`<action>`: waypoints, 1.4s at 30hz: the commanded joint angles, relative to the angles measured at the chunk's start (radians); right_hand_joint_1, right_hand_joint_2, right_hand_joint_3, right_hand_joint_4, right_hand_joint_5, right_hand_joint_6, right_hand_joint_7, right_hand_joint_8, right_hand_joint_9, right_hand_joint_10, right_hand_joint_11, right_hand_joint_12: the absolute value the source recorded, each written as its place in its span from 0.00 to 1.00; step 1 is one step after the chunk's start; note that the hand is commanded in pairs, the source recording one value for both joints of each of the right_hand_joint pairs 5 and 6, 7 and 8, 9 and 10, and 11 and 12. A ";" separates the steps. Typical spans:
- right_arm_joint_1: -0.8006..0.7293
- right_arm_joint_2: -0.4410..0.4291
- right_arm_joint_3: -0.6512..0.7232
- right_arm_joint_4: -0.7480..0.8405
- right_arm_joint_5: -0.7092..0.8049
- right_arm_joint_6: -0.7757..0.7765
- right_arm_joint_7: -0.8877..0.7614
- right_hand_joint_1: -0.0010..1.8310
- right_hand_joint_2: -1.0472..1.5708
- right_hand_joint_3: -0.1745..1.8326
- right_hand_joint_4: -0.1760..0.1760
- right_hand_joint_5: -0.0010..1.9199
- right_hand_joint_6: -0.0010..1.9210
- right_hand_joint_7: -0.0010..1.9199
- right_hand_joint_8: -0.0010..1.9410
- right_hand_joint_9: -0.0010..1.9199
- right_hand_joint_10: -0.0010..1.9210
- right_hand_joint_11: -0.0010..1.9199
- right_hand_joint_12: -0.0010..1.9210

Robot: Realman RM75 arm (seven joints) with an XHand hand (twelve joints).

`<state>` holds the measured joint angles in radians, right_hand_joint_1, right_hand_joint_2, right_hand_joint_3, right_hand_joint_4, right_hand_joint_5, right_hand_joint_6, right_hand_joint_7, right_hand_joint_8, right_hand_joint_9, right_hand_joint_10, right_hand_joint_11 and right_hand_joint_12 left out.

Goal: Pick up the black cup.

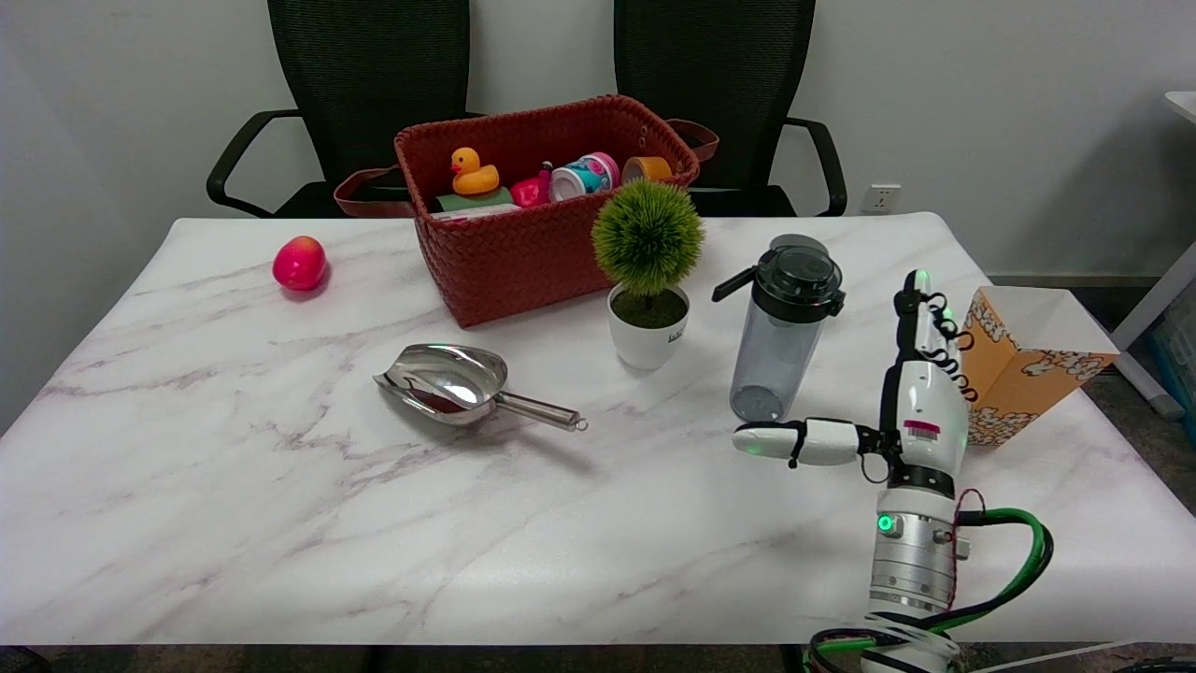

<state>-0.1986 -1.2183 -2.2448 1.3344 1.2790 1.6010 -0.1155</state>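
Right hand (911, 393) is up over the table's right side, fingers straight and pointing away from the camera, thumb stuck out sideways to the left. Fingers are spread, nothing in them. Thumb tip sits just below and in front of the black cup's base in the picture; can't tell if it touches.

Black cup (783, 327): smoky translucent bottle with a black lid and a side handle, standing upright on the marble table (234, 505), right of centre, just left of the hand.

Orange popcorn box (1018, 360) is right behind the hand at the table's right edge, partly hidden by the fingers. White pot with a round green plant (647, 280) stands left of the cup. Metal scoop (458, 383) lies mid-table, handle pointing right. Red woven basket (542, 201) at the back holds a yellow rubber duck (474, 173) and other small items. Red fruit (299, 263) sits far left.
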 commanded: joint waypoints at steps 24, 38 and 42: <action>0.044 0.005 0.047 -0.011 0.106 -0.150 0.288 0.54 0.28 0.06 0.50 0.00 0.00 0.07 0.07 0.14 0.14 0.06 0.06; 0.064 0.004 0.113 -0.058 0.142 -0.235 0.360 0.54 0.27 0.15 0.50 0.00 0.00 0.08 0.08 0.14 0.14 0.07 0.07; 0.082 -0.003 0.131 -0.085 0.142 -0.265 0.393 0.53 0.28 0.13 0.50 0.00 0.00 0.09 0.08 0.14 0.14 0.07 0.07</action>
<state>-0.1516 -1.2145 -2.1815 1.3090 1.3966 1.4369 0.1842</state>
